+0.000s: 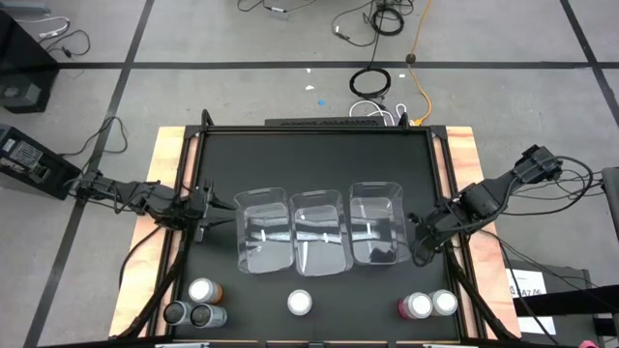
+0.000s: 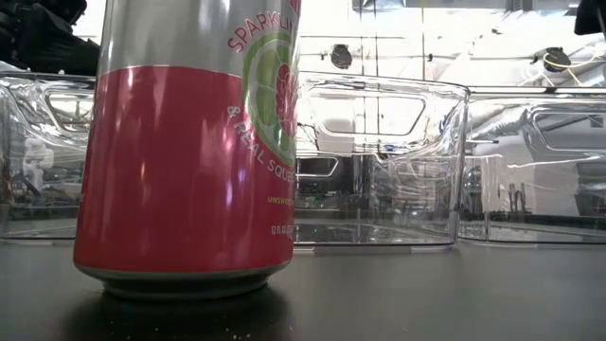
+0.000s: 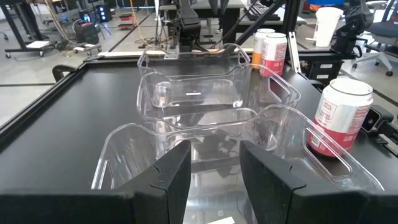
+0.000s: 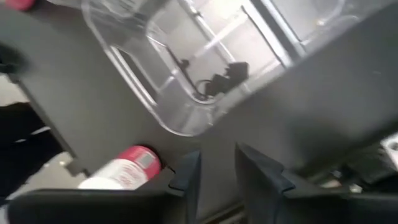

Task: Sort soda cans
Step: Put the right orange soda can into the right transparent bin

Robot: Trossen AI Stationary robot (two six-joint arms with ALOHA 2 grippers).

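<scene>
On the bench [image 1: 218, 155]: six soda cans [image 1: 300, 303] stood along the near edge, bins [image 1: 319, 230] empty | left tool [image 1: 205, 215] and right tool [image 1: 423, 244] held slightly parted, nothing gripped | sorting judged unstarted | first can to be approached.

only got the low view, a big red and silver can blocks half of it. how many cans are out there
Observer: Six upright soda cans; that red-and-silver can stands alone at front centre.
Operator: where are the rest
Observer: A trio of cans at front left, a pair of cans at front right.
Operator: and the grippers
Observer: Left gripper open beside the left clear plastic bin, right gripper open beside the right bin.
</scene>
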